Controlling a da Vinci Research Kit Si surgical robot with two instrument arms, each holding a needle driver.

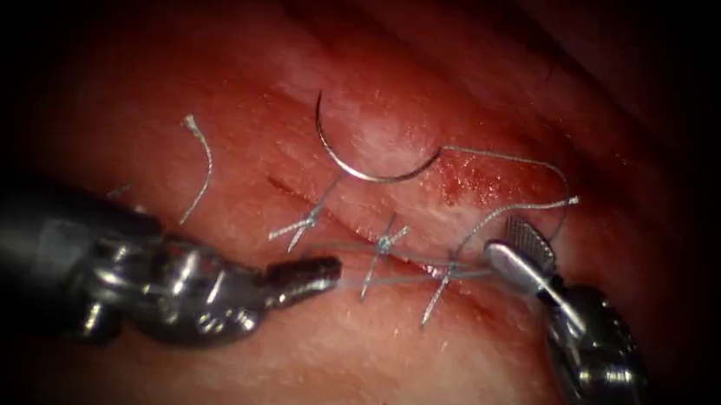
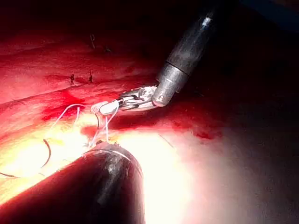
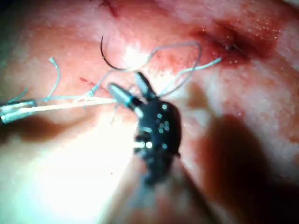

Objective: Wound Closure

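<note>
Needle (image 1: 355, 160) lies free on the tissue (image 1: 348, 349), above the cut (image 1: 349, 228) in the endoscope view, curve open upward, not in the tissue; neither tool holds it. We see it in the right wrist view too (image 3: 112, 58), resting flat, and as a dark arc in the left wrist view (image 2: 46, 154).

Thread (image 1: 504, 157) runs from the needle's swaged end, arcs to the right, then drops toward the right tool (image 1: 520, 247). A frayed end (image 1: 571, 199) sticks out just above that tool.

Right tool: jaws apart, holding nothing that we can make out; thread passes close by, contact unclear.

Left tool (image 1: 319, 275): jaws closed, tip on the pale strands (image 1: 398, 271) that run along the cut. We log it as gripping thread; right wrist view shows a taut strand (image 3: 70, 105) running to its tip (image 3: 16, 112).

Three stitches cross the cut: (image 1: 302, 223), (image 1: 384, 257), (image 1: 440, 283). A loose cut end (image 1: 200, 171) lies left of the needle, its lower end close beside the left tool. Red fluid (image 1: 475, 185) sits on the tissue right of the needle.
</note>
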